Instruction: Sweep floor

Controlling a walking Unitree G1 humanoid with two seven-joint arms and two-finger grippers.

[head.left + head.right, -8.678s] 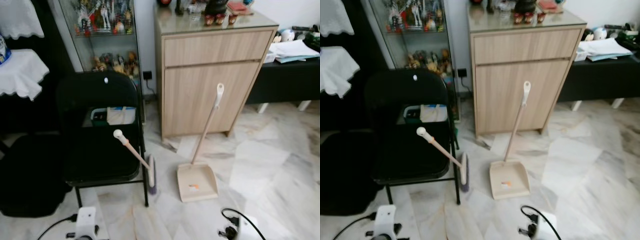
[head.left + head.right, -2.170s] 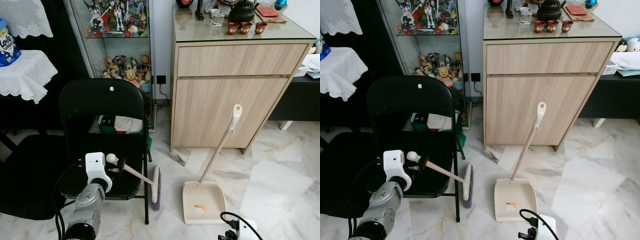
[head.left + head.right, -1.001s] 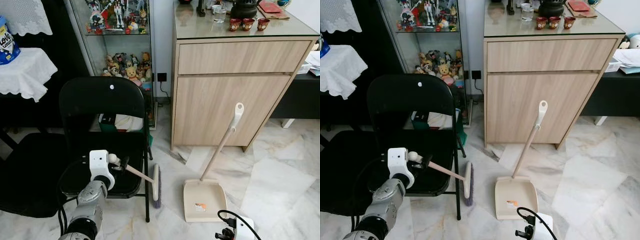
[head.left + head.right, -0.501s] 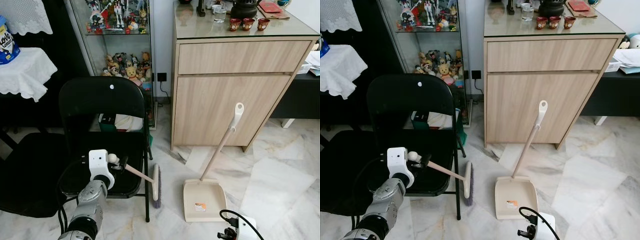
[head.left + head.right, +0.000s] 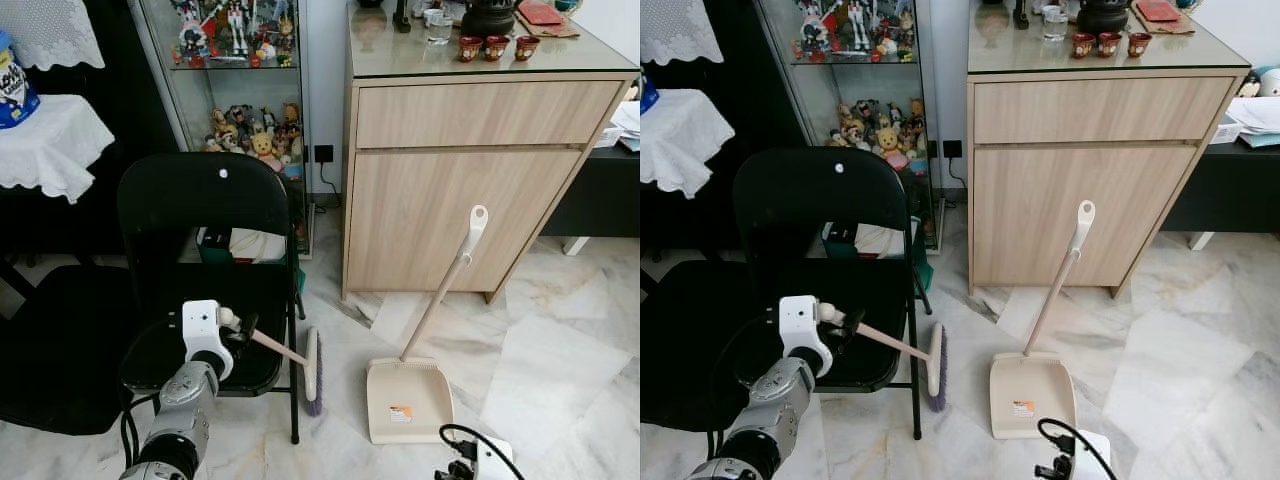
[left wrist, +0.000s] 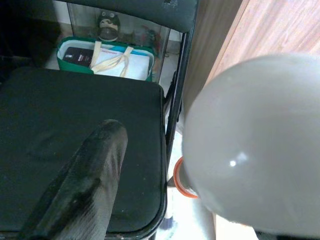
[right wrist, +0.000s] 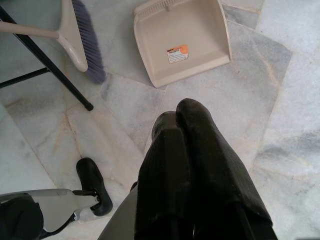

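Left gripper (image 5: 240, 328) is where I start: it sits over the seat of the black folding chair (image 5: 205, 200), up at the rounded white top end of the broom handle (image 5: 229, 317). From the left wrist view I see one black finger (image 6: 85, 180) on one side of that white knob and the knob close against the lens, but I cannot tell whether the fingers have clamped on it. The broom (image 5: 312, 365) leans from that knob down past the chair's front leg, its purple-bristled head resting on the marble floor (image 5: 560, 340) just beside the chair. Further right, the beige dustpan (image 5: 408, 400) lies flat on the floor, its long handle tilted up toward the wooden cabinet (image 5: 470, 170) behind it, well apart from the broom head. At the far right, low in my view, the right gripper (image 7: 187, 150) hangs above the floor with its two black fingers pressed together, holding nothing; the dustpan and the broom head lie ahead of it.
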